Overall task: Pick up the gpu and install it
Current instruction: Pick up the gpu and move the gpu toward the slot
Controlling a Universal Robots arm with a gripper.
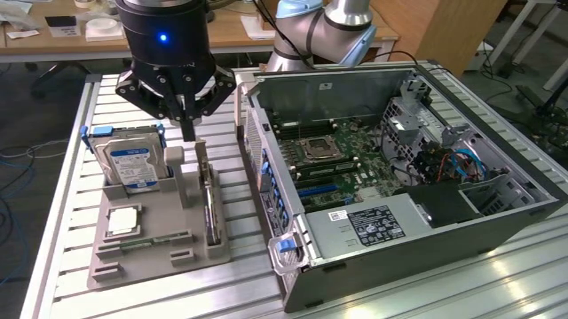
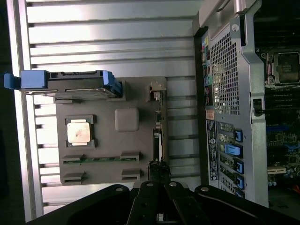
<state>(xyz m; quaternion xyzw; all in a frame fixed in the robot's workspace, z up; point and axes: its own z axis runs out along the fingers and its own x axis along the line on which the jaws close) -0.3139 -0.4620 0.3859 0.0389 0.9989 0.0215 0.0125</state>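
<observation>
The gripper (image 2: 158, 167) sits closest to the wrist camera, its fingers pinched together with nothing between them (no hold on any part). It hangs over the grey tray (image 1: 142, 269) on the slatted table (image 1: 62, 219). The graphics card (image 1: 209, 199) stands on edge in a slot along the tray's side nearest the computer case (image 1: 519, 222); whether the fingertips touch it I cannot tell. A hard drive (image 1: 130, 163) stands at the tray's far end, with a processor chip (image 1: 122, 220) flat before it. The case lies open.

Gripper (image 1: 189, 131) vertical on a downward wrist, fingertips tight together
</observation>
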